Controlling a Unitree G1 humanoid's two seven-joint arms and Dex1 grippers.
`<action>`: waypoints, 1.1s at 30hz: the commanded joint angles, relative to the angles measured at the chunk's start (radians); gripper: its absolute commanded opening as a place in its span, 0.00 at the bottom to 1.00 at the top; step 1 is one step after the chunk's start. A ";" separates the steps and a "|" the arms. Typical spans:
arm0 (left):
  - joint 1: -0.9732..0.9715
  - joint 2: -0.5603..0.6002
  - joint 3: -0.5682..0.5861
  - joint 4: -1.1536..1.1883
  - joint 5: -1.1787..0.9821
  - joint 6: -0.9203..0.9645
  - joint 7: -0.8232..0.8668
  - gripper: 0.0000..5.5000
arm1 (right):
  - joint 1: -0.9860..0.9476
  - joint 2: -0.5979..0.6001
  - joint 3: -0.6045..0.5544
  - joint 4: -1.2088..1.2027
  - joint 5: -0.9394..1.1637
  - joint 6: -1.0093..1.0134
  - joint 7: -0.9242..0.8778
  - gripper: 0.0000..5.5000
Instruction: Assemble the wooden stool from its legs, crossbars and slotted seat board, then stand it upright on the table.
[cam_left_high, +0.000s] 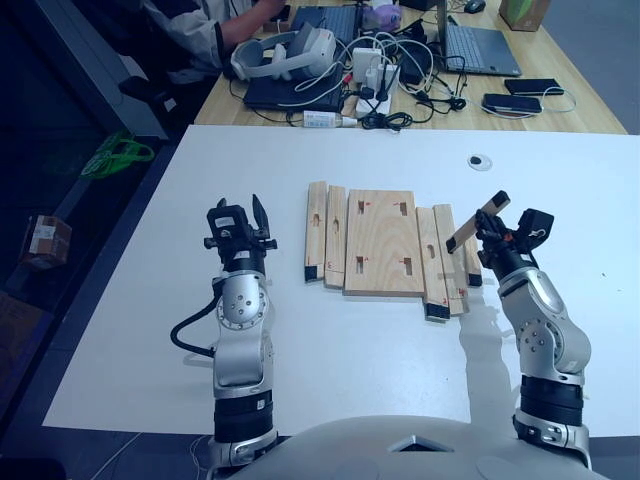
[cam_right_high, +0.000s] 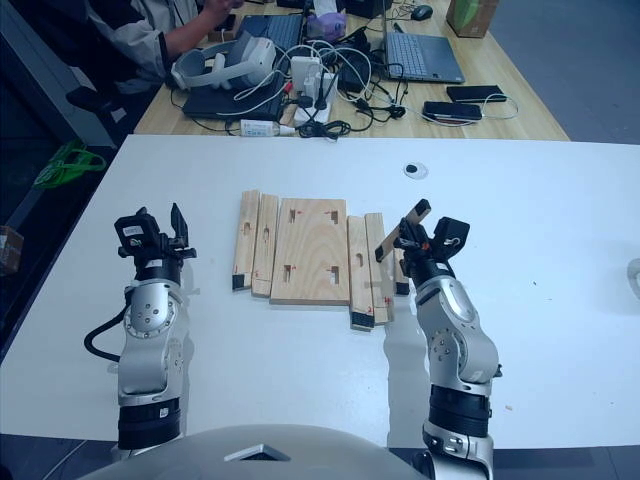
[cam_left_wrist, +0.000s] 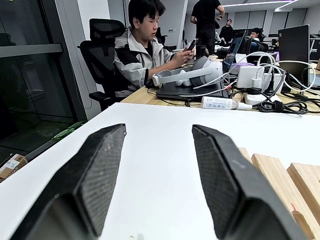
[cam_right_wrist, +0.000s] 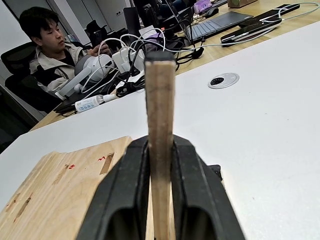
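The seat board (cam_left_high: 378, 242) lies flat in the middle of the white table (cam_left_high: 300, 350), four slots facing up. Two wooden pieces (cam_left_high: 325, 234) lie side by side touching its left edge, the outer one's black end toward the robot. Two more (cam_left_high: 440, 260) lie along its right edge, with a shorter bit (cam_left_high: 472, 272) just beside them.

The right jaws are clamped on a wooden stick (cam_left_high: 478, 221). They hold it off the table, tilted, just above the right-hand pieces, its dark upper end pointing away from the robot. From the wrist, the stick (cam_right_wrist: 160, 115) stands pinched between both pads.

The left jaws are spread apart with nothing between them, over bare table near the left-hand pieces.
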 joint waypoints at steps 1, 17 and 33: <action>-0.009 -0.002 -0.002 0.000 0.005 0.016 0.005 0.45 | -0.018 -0.002 0.011 0.024 -0.033 -0.018 -0.005 0.07; -0.003 0.016 -0.006 -0.016 0.019 0.013 0.000 0.45 | 0.187 -0.104 0.137 0.151 -0.248 -0.352 0.188 0.07; -0.020 0.018 -0.010 0.003 0.020 0.003 0.007 0.45 | 0.057 -0.140 0.154 0.134 -0.226 -0.238 0.217 0.07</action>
